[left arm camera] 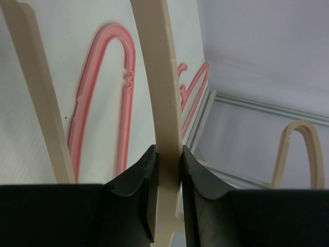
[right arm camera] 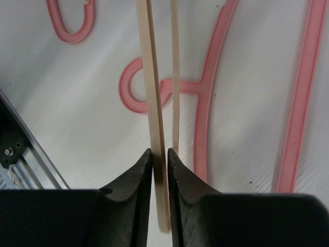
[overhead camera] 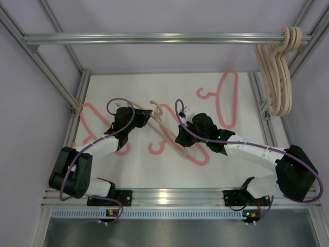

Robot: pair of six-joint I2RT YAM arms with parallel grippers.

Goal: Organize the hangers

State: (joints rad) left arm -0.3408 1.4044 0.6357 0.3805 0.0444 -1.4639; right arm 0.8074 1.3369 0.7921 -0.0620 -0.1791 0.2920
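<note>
A beige hanger [overhead camera: 163,124] is held over the middle of the white table between both arms. My left gripper [overhead camera: 148,115] is shut on one thick bar of it [left arm camera: 163,92], near the hook end. My right gripper [overhead camera: 181,133] is shut on a thinner-looking edge of the same hanger [right arm camera: 154,103]. Pink hangers lie flat on the table: one at the left [overhead camera: 88,116], one at the back right [overhead camera: 226,103], and one in the middle [overhead camera: 198,156], partly hidden under the right arm. Several beige hangers [overhead camera: 278,77] hang from the rail [overhead camera: 154,38] at the far right.
Aluminium frame posts [overhead camera: 51,72] stand on both sides of the table, and the rail crosses the back above it. The right arm's links stretch over the table's right half. In the right wrist view, pink hanger bars [right arm camera: 205,103] lie directly below the held hanger.
</note>
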